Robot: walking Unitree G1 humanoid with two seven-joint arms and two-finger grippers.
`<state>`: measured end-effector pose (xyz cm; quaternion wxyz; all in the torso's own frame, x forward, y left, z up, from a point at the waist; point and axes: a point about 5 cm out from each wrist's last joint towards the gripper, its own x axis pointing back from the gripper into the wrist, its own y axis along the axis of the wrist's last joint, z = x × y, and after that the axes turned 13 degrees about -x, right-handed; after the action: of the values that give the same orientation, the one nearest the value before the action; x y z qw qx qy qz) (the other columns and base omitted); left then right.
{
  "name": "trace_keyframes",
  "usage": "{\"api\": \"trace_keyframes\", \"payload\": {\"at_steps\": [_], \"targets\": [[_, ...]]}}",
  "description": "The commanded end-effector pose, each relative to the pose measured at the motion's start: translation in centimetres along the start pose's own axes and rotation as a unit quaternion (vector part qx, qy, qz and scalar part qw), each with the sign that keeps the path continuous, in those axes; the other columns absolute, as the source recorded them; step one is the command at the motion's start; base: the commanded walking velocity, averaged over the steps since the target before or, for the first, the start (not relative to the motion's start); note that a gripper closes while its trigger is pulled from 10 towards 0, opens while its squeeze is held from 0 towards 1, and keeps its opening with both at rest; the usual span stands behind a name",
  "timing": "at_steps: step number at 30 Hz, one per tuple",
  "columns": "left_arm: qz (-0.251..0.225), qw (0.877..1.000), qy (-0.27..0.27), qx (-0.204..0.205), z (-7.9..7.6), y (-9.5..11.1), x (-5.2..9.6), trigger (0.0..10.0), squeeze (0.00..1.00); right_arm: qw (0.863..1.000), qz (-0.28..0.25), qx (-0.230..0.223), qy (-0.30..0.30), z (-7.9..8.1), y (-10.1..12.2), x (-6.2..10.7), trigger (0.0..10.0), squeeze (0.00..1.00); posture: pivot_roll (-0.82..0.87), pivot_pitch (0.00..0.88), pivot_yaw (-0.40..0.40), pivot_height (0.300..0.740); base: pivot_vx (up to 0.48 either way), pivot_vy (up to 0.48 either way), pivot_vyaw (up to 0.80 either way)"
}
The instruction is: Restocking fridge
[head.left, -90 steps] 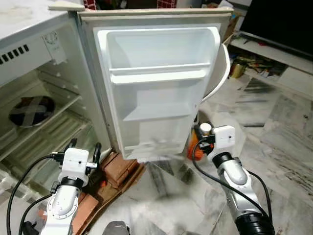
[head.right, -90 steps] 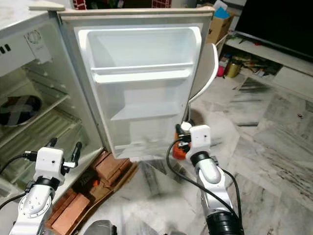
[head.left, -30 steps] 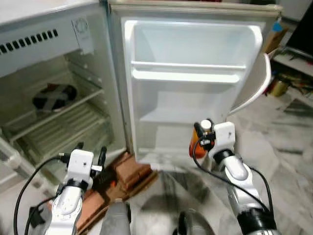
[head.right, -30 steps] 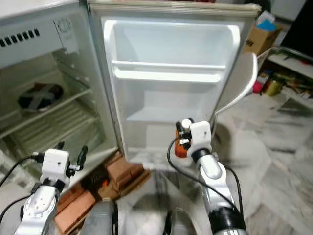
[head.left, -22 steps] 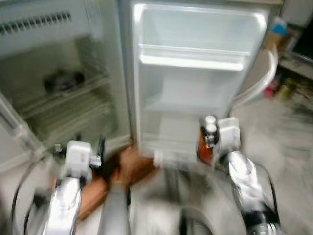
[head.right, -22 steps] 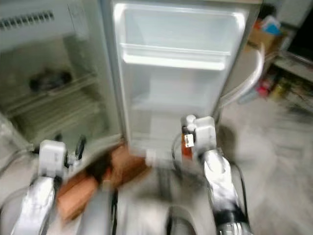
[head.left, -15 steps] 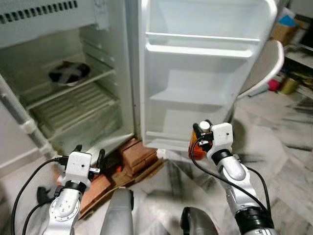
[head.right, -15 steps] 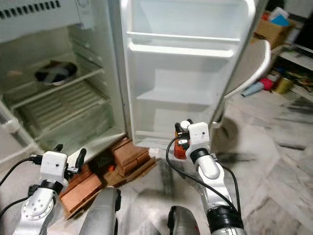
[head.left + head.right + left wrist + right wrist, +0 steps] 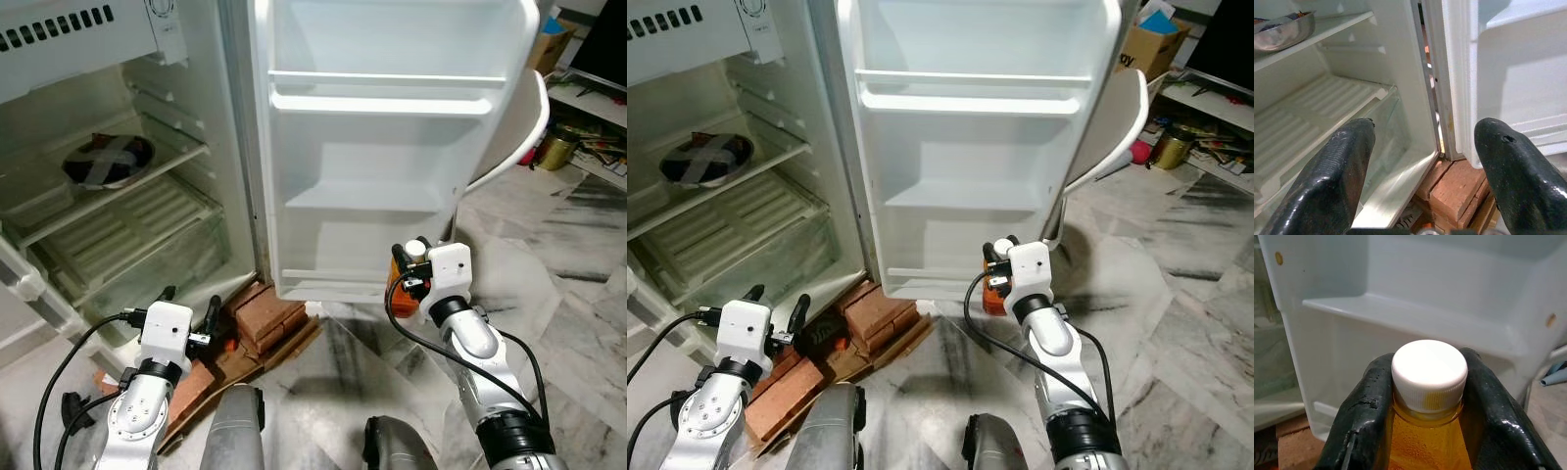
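While the clear plastic bottle of orange liquid with a white screw cap is carried upright, the right gripper clamps it just below the cap, both black fingers pressed to the neck, presumably so the contents stay level. It sits low, just in front of the lower edge of the open white fridge door, whose moulded shelves are bare and could receive it. Left gripper hangs spread and unloaded, near the red bricks under the fridge cabinet; a steel bowl occupies an inner shelf
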<state>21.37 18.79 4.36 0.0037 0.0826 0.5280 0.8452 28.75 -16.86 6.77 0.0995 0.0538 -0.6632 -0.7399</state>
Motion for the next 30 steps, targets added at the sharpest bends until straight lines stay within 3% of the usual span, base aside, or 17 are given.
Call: {"api": "trace_keyframes", "payload": {"at_steps": [1, 30], "targets": [[-0.01, 1.0, -0.004, 0.0, -0.13, 0.41, 0.0, 10.0, 0.0, 1.0, -0.019, 0.007, 0.0, -0.15, 0.8, -0.34, 10.0, 0.0, 0.14, 0.0, -0.035, 0.655, 0.304, 0.0, 0.0], [-0.004, 1.0, -0.009, 0.003, -0.36, 0.28, -0.12, 10.0, 0.0, 1.0, -0.017, 0.001, 0.013, 0.29, 0.8, -0.51, 10.0, 0.0, 0.14, 0.0, -0.041, 0.655, 0.343, 0.0, 0.0]]}}
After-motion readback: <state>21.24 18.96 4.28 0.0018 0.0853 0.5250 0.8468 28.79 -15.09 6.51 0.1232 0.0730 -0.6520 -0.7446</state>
